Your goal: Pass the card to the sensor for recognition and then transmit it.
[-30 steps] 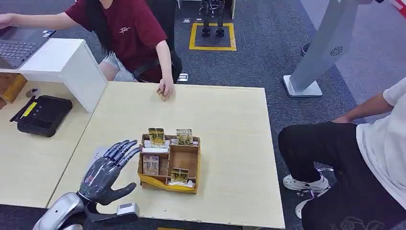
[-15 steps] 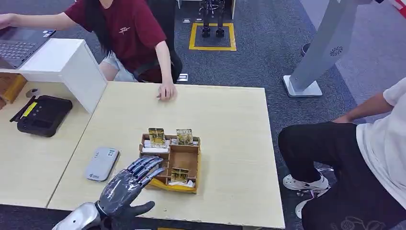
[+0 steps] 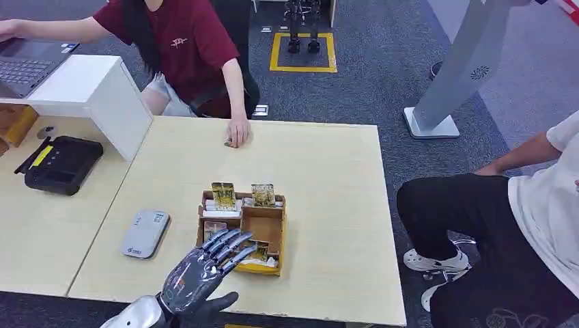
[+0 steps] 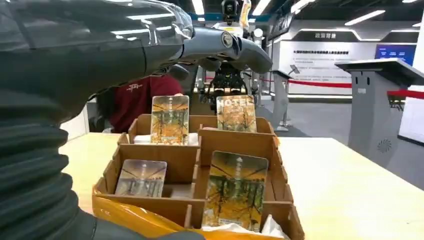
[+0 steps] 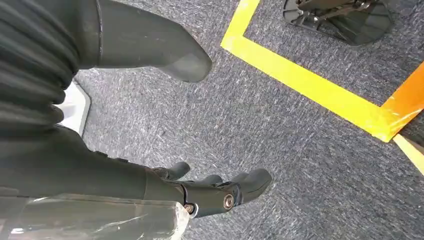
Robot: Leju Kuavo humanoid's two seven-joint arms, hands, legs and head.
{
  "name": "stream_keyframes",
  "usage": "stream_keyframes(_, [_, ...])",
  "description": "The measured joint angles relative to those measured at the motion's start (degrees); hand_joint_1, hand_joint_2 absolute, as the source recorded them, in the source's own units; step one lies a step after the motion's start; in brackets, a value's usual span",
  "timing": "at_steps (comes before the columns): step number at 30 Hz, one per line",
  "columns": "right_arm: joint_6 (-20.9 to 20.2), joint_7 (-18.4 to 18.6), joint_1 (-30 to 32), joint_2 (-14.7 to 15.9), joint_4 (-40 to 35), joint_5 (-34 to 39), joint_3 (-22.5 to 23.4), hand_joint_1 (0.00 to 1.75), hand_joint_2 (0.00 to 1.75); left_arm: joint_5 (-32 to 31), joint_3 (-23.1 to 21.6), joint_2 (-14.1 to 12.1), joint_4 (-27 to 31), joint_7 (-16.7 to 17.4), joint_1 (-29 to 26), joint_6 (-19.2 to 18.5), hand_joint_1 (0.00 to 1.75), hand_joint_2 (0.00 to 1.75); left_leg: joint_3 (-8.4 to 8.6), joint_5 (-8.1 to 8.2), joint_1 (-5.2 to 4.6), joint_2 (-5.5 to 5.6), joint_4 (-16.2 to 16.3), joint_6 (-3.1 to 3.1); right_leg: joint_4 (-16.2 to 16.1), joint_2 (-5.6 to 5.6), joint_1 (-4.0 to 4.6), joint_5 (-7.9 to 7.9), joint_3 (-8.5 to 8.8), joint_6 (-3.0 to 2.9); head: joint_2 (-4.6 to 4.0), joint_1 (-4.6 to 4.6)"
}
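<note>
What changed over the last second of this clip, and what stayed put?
The left hand swung from over the grey sensor across to the near side of the card box, fingers spread, holding nothing. The person's hand at the far table edge lowered flat onto the table, covering the card it held. The sensor, box and its cards did not move; the right hand hangs over the floor.

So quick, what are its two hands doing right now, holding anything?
Left hand: open, fingers spread over the card box, holding nothing.
Right hand: hanging over the floor, holding nothing, fingers apart.
</note>
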State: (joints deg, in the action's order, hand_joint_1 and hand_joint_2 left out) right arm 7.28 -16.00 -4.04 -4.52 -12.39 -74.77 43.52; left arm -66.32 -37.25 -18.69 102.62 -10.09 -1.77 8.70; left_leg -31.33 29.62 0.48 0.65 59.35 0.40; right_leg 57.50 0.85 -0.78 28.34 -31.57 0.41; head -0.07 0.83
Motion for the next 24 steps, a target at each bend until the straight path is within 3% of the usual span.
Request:
stream_keyframes(8, [0.0,0.4,-0.5,-0.2,0.0,-0.7,0.0,0.00,1.75,-5.1,-1.9,4.7,-4.9,6.6,2.2,2.8,0.00,1.75,0.00,0.00,-0.01,0.00,0.0,0.00,0.0,0.00,-0.01,0.00,0.00,0.01,0.00,-0.02])
stream_keyframes(24, [-0.1,0.3,-0.7,-0.5,0.0,-1.1,-0.1,0.00,1.75,-7.8,-1.7,9.6,-11.6,10.6,4.7,3.5,0.00,1.75,-0.01,0.00,0.00,0.00,0.0,0.00,0.0,0.00,0.00,0.00,0.00,0.01,0.00,-0.02])
